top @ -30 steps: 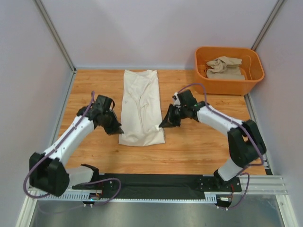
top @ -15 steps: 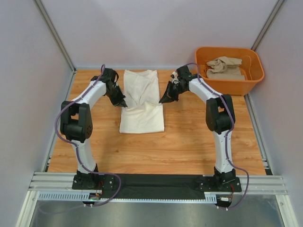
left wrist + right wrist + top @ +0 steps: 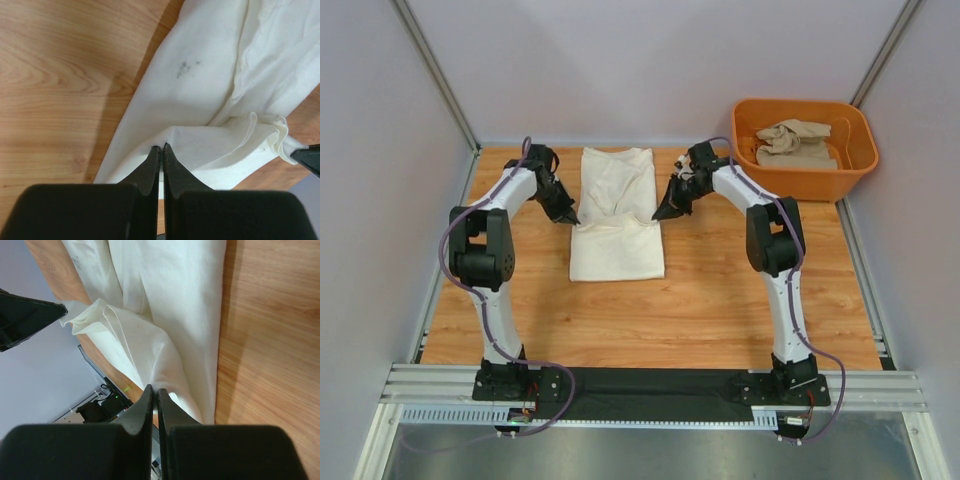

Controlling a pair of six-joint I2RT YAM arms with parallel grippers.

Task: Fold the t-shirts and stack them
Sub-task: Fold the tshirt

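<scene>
The cream-white t-shirt (image 3: 617, 215) lies as a long strip on the wooden table, its near end lifted and carried over the middle. My left gripper (image 3: 570, 217) is shut on the shirt's left corner (image 3: 172, 134). My right gripper (image 3: 659, 215) is shut on the right corner (image 3: 165, 385). Both hold the hem a little above the lower layer; the fold shows in the left wrist view (image 3: 240, 135) and the right wrist view (image 3: 107, 315). The sandy beige t-shirt (image 3: 795, 143) lies crumpled in the orange tub.
The orange plastic tub (image 3: 804, 178) stands at the back right corner. Grey walls (image 3: 380, 150) close in the table on three sides. A black rail (image 3: 650, 385) with the arm bases runs along the near edge.
Both grippers moved from the shirt's near end toward the back of the table, carrying the near hem with them. The shirt now lies folded over itself and looks shorter.
</scene>
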